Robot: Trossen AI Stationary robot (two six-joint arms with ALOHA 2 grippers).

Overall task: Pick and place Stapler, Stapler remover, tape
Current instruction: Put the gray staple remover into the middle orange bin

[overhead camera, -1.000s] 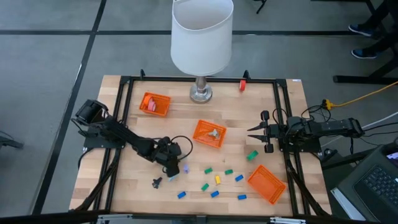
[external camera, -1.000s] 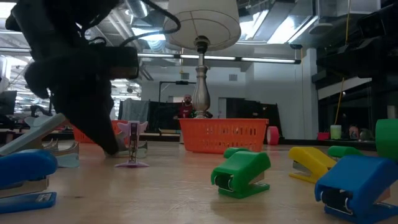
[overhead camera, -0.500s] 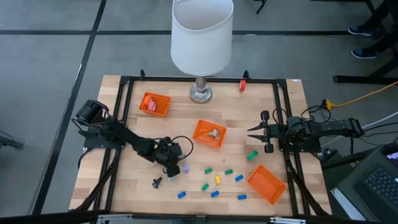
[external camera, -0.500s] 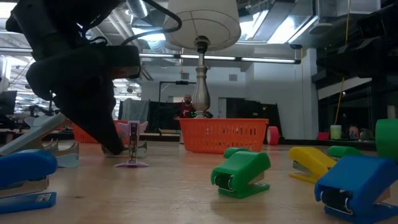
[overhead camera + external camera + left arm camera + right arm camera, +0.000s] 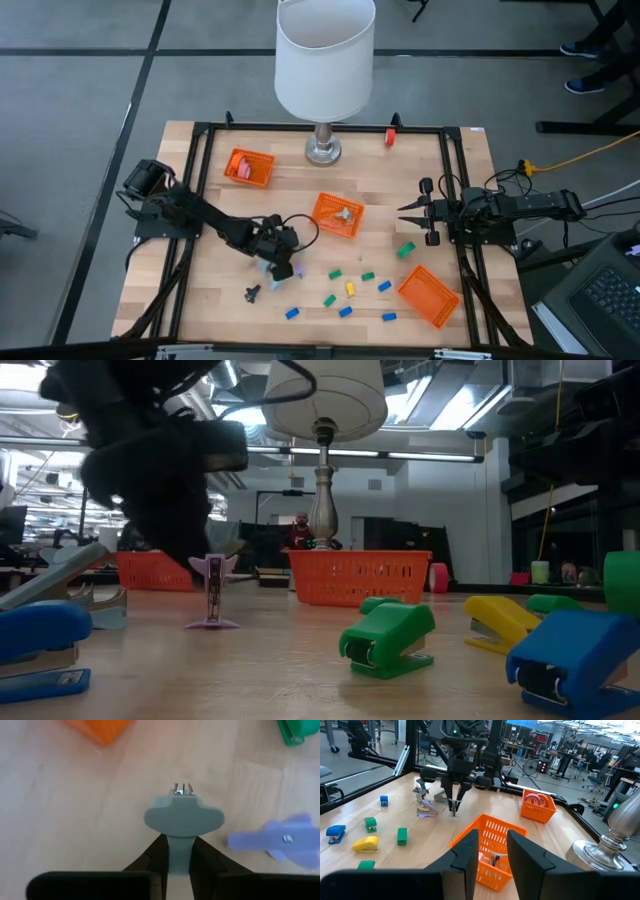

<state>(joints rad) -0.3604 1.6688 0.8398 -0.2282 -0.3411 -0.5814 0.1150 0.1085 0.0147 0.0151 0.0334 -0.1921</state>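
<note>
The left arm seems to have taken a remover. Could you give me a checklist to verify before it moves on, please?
1. Left end effector shut on the grey remover: ok, both fingers clamp its stem.
2. Grey remover clear of the table: ok, the low view shows the end effector above the wood.
3. Purple remover not caught in the grip: ok, it is beside the grey one, apart.
4. Way to the middle basket free: ok, only bare wood between.
5. Right end effector out of the way: ok, open and empty at the table's right side.
6. Grip firm enough to carry: cannot tell.
</note>
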